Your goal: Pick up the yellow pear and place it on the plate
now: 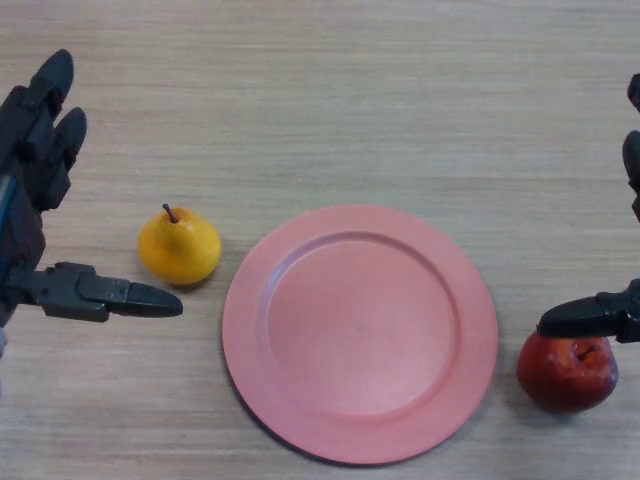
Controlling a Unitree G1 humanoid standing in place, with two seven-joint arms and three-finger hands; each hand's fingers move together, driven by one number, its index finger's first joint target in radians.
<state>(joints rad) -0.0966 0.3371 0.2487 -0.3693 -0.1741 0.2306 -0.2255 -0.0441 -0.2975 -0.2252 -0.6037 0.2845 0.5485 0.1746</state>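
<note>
In the head view, you have the yellow pear point(180, 246) sitting stem-up on the wooden bench point(330, 100), toward its left side and just beside the left rim of the pink plate point(360, 334), not touching it as far as you can see. The plate holds nothing, so nothing of the task is finished yet.

Your left hand point(40, 190) is at the bench's left edge with its fingers spread wide: the thumb reaches out low, its tip just below the pear, and the two upper fingers stand well above it. Nothing is held. It looks set up for the grasp, so you still have to close on the pear, lift it, carry it right and set it on the plate.

Your right hand point(610, 315) shows only partly at the right edge, above a red apple point(566, 372); its fingers stand wide open.
</note>
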